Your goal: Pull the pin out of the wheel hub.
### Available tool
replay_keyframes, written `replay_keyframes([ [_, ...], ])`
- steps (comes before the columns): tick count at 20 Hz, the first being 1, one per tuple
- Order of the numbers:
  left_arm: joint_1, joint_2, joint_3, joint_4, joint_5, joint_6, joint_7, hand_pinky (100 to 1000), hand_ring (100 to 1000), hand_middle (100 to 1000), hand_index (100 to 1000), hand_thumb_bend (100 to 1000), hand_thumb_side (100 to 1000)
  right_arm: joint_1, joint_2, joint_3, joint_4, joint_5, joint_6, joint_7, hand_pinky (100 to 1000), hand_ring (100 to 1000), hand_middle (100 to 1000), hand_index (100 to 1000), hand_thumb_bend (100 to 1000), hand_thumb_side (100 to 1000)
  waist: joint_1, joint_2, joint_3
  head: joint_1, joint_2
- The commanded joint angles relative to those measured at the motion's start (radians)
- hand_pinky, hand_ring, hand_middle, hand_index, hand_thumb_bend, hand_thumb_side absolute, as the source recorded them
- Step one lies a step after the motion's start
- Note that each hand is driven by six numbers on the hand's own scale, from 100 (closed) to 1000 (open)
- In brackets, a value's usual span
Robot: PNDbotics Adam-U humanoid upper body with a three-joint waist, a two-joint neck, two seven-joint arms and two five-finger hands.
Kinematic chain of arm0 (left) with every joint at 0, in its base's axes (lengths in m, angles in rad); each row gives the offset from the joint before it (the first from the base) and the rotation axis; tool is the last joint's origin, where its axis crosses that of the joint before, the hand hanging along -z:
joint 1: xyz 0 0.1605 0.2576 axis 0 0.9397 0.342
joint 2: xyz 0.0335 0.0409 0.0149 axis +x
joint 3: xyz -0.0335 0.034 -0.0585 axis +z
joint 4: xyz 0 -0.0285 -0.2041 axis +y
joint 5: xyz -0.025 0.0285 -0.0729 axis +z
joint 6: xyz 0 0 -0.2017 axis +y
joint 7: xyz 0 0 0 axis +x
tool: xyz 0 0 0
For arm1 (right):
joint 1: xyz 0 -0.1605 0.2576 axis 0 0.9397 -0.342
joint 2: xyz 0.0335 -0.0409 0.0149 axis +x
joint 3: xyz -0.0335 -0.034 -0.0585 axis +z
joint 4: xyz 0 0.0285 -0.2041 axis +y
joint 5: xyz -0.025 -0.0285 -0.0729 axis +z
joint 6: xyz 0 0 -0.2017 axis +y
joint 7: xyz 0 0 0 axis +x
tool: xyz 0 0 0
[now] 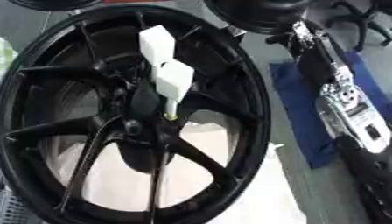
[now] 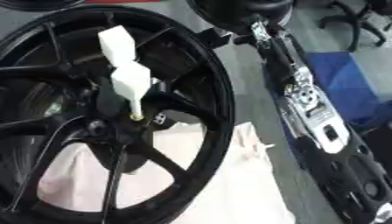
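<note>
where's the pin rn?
Both eye views show the white pin left of centre, stuck in the black wheel hub, its tip among the spokes; the robot's right arm lies right of the wheel.

black wheel hub (image 1: 130, 131); white pin (image 1: 167, 70); blue mat (image 1: 299, 109)

Workshop or lab: office chairs (image 1: 360, 22), grey floor (image 1: 264, 52), blue mat (image 1: 302, 113).

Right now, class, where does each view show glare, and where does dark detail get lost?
Left eye view: glare whitens the silver plates of the right arm; the wheel hub is lost in black. Right eye view: the white pin is bright and soft-edged; the wheel's spokes blur.
</note>
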Motion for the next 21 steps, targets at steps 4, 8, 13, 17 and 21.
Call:
replay_keyframes([
  [4,0.054,-0.032,0.007,-0.145,0.008,-0.038,-0.004,641,464,476,694,404,358,-0.012,-0.001,-0.003,-0.018,-0.008,0.003,0.001,957,680,628,731,100,684,-0.006,-0.018,0.006,-0.002,-0.01],
  [8,0.057,-0.045,0.027,-0.202,0.033,-0.04,0.058,656,464,477,701,360,428,-0.006,0.0,-0.005,-0.019,-0.004,0.002,-0.003,957,680,628,731,100,684,-0.012,-0.017,0.007,-0.008,-0.006],
  [13,0.014,-0.043,0.05,-0.352,0.197,-0.102,0.263,663,476,495,708,358,467,0.001,-0.004,-0.009,-0.026,-0.002,-0.001,-0.011,955,680,628,731,100,673,-0.015,-0.024,0.008,-0.009,-0.003],
  [17,0.023,-0.066,0.017,-0.563,0.266,-0.098,0.445,674,493,515,728,372,519,-0.001,-0.005,-0.008,-0.035,-0.003,-0.002,-0.014,954,680,628,731,100,666,-0.015,-0.025,0.007,-0.007,-0.009],
  [21,0.016,-0.178,-0.039,-0.651,0.221,-0.084,0.485,675,496,518,732,373,533,-0.014,-0.006,-0.001,-0.045,-0.003,-0.001,-0.01,953,680,630,731,100,658,-0.018,-0.026,-0.003,-0.005,-0.014],
])
